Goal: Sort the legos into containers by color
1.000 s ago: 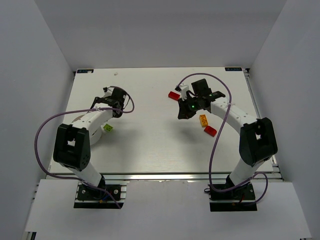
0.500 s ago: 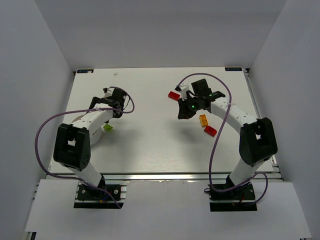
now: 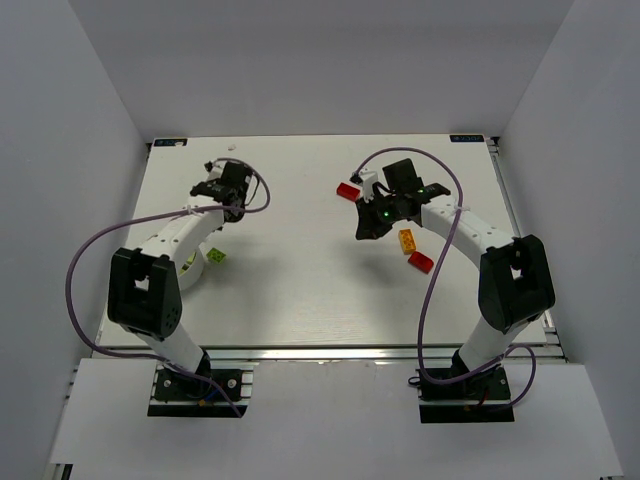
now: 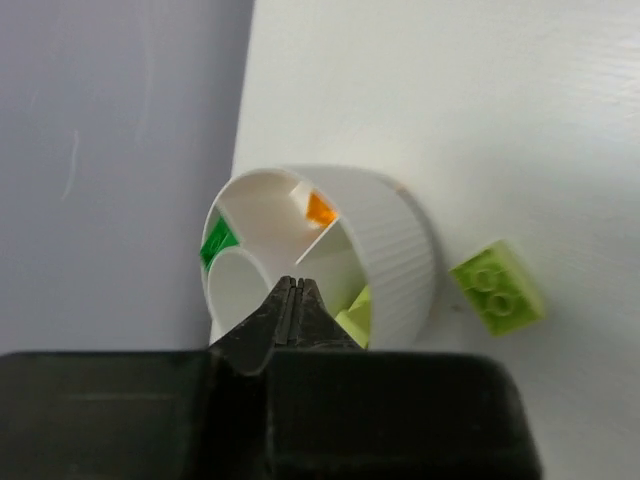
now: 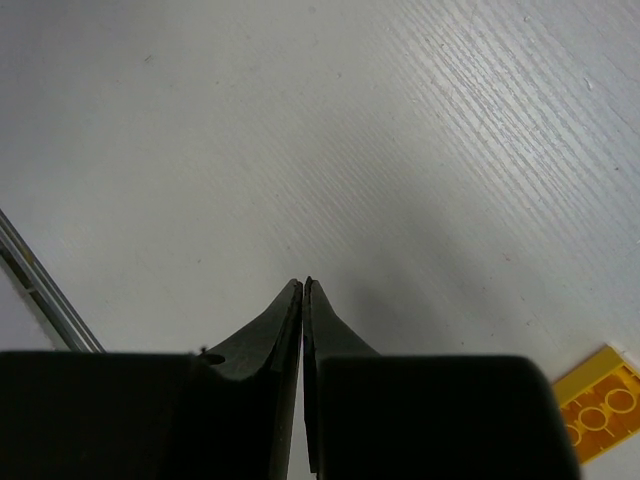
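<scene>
Top external: left gripper [image 3: 218, 188] is over the far-left part of the table [image 3: 300, 290]; jaw state can't be read from here. White dish [image 3: 193, 272] sits near the left edge, partly under the left forearm, with a lime brick [image 3: 216, 256] just beside it on the table. Right gripper [image 3: 368, 224] is mid-right, holding nothing visible. A red brick [image 3: 347, 190] lies just beyond it. An orange-yellow brick [image 3: 407, 240] and a second red brick [image 3: 421, 262] lie close together on its right.

Left wrist: left gripper [image 4: 292, 288] has its jaws together and empty, tips above the dish [image 4: 400, 250]. The dish is divided. One compartment holds an orange brick [image 4: 320, 208], another a dark green brick [image 4: 216, 242], and a third a lime piece [image 4: 357, 308]. The lime brick [image 4: 497, 286] is outside, studs up, just beside the dish wall; touching or not, can't tell.

Right wrist: right gripper [image 5: 302, 285] has its jaws together and empty, over bare table [image 5: 300, 120]. The orange-yellow brick [image 5: 598, 405] is cut off at the lower right corner.
</scene>
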Tool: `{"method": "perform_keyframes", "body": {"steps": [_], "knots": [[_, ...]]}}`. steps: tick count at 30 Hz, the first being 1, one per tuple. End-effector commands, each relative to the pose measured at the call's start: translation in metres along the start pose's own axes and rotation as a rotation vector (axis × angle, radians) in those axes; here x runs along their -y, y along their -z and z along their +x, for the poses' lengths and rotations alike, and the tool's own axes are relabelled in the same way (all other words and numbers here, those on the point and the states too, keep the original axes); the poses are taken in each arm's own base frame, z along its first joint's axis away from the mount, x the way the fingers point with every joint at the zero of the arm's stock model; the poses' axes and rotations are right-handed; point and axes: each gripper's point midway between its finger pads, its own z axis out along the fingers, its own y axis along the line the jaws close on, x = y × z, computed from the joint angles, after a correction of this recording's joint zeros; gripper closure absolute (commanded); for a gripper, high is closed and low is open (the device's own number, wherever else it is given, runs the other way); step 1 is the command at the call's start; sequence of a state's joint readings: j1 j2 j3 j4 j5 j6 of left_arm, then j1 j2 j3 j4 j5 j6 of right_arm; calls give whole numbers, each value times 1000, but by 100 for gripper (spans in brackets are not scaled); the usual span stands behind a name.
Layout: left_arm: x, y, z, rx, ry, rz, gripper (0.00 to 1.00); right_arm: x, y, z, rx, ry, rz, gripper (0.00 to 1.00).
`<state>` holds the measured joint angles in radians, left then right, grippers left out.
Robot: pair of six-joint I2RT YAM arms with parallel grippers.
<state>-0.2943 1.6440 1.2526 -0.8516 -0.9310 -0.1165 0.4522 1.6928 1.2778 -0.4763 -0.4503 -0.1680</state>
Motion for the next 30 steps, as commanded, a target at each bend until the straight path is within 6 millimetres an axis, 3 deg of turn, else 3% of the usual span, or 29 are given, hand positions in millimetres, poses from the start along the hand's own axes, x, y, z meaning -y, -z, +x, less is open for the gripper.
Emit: {"method": "perform_keyframes", "body": {"steps": [1, 4, 6, 7, 9, 10, 11, 14, 21, 30], "knots": [[5, 34, -41, 84, 194, 228, 100, -12, 9, -6, 24, 48, -44, 91], [15, 54, -59, 107, 297, 374, 100, -21, 13, -6, 21, 97, -97, 78], [21, 59, -60, 85, 333, 407, 95, -26, 15, -8, 24, 127, -126, 61], [28, 60, -55, 53, 343, 437, 74, -26, 15, -5, 16, 144, -134, 53], [40, 59, -45, -5, 324, 464, 57, -29, 16, -3, 11, 164, -152, 35], [48, 60, -41, -31, 324, 495, 45, -29, 16, -3, 8, 171, -152, 30], [53, 60, -36, -54, 312, 504, 41, -28, 16, -2, 7, 171, -151, 26], [63, 57, -19, -146, 298, 500, 34, -26, 15, 1, -2, 166, -139, 24], [87, 64, 3, -274, 510, 539, 37, -23, 11, 0, 3, 128, -122, 26], [107, 21, 43, -384, 736, 275, 37, -24, 11, 0, 6, 134, -131, 26]]}}
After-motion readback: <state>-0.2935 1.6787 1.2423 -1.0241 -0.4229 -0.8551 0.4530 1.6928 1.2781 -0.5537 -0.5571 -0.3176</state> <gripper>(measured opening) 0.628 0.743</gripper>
